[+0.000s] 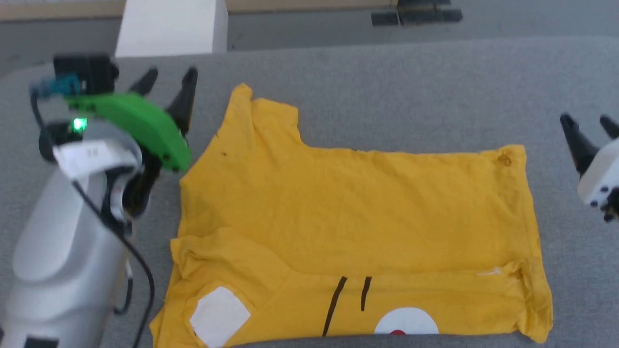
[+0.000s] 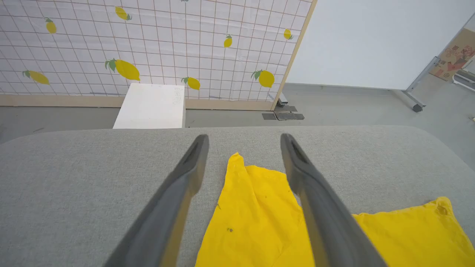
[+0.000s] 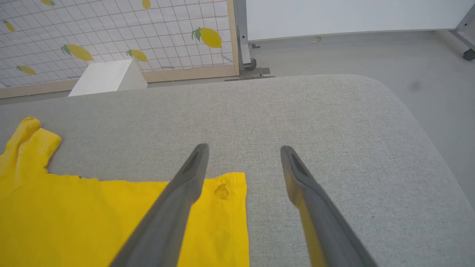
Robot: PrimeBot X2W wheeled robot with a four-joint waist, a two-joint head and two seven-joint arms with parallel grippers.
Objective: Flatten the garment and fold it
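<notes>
Left gripper (image 2: 244,136) gapes near garment (image 2: 256,222); head view shows its print (image 1: 406,320).

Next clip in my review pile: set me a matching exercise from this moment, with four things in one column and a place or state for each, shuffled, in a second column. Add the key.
Column 1
1. left gripper
2. right gripper
3. garment
4. white block

Column 2
A. beyond the far edge of the table
B. open, by the tip of the far sleeve
C. spread on the table, near strip turned over with the print up
D. open, off the cloth by its far right corner

Pairs: 1-B, 2-D, 3-C, 4-A
</notes>
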